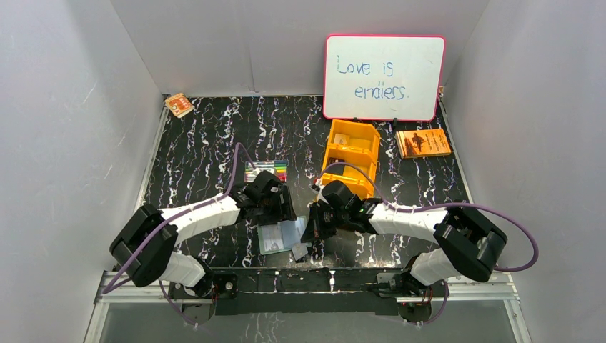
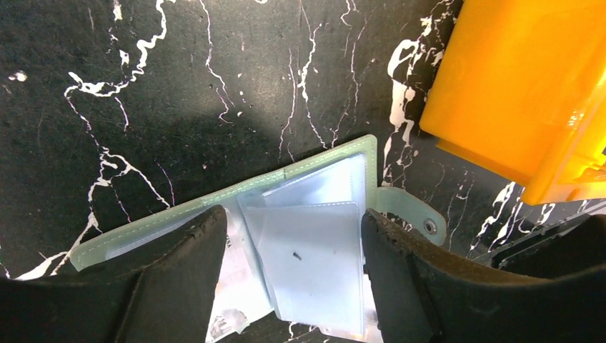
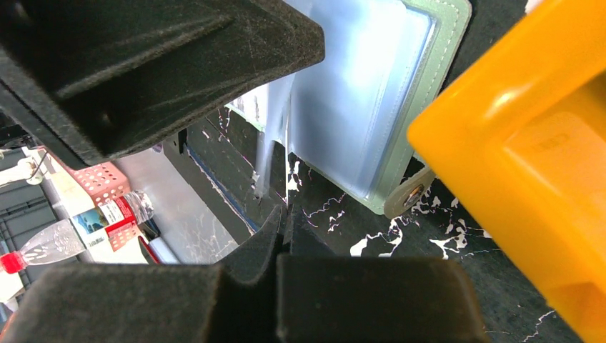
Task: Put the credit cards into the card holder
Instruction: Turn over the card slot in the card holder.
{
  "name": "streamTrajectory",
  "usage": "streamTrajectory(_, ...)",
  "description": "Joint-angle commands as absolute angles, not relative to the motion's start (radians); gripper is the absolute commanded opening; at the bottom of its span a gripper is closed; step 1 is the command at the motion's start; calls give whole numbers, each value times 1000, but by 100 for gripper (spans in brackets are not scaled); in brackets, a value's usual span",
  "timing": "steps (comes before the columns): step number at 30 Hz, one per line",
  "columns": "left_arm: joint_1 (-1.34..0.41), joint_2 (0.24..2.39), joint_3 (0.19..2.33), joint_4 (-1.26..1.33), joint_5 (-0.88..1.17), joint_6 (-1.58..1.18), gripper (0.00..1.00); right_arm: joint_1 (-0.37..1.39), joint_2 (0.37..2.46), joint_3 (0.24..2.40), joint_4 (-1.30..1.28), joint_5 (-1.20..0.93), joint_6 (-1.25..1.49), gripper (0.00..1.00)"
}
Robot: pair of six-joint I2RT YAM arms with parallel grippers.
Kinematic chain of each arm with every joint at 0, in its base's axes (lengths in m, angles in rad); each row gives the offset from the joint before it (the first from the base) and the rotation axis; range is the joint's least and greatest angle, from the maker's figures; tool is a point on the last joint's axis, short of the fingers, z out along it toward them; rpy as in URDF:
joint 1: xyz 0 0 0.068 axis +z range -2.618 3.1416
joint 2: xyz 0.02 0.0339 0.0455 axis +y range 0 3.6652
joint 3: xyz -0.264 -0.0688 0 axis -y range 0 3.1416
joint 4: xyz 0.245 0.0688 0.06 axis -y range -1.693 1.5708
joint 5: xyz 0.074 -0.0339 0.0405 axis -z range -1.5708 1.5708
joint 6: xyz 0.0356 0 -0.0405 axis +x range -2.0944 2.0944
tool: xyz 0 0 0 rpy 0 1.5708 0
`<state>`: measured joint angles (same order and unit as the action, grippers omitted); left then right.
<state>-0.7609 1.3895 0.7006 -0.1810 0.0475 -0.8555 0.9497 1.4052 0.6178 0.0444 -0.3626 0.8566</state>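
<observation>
Card holder (image 1: 280, 236) lies open on the table (image 1: 207, 136) — plastic bin (image 1: 374, 150) behind-right, whiteboard (image 1: 384, 77) behind it, booklet (image 1: 423, 143) beside.

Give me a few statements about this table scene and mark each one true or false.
1. The wallet lies open on the table. True.
2. The whiteboard is blank. False: it reads "Love is endless."
3. The left gripper is open over the wallet. True.
4. The bin is blue. False: it is orange.
5. The right gripper is wide open. False: it is shut.
</observation>
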Motion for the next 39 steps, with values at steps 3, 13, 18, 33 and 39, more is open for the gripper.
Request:
streamTrajectory(3, -755, 1395, 726, -207, 64, -824, 61, 954, 1397, 649, 63, -371, 836, 0)
streamTrajectory(13, -755, 1371, 698, -215, 53, -821, 41, 955, 1382, 649, 27, -340, 836, 0)
streamTrajectory(18, -756, 1361, 686, -215, 44, -821, 35, 955, 1274, 661, -106, -244, 820, 0)
streamTrajectory(33, -755, 1362, 694, -224, 40, -822, 34, 988, 1298, 799, -173, -383, 749, 0)
streamTrajectory(39, -755, 1357, 695, -233, 37, -821, 33, 990, 1382, 801, -102, -360, 805, 0)
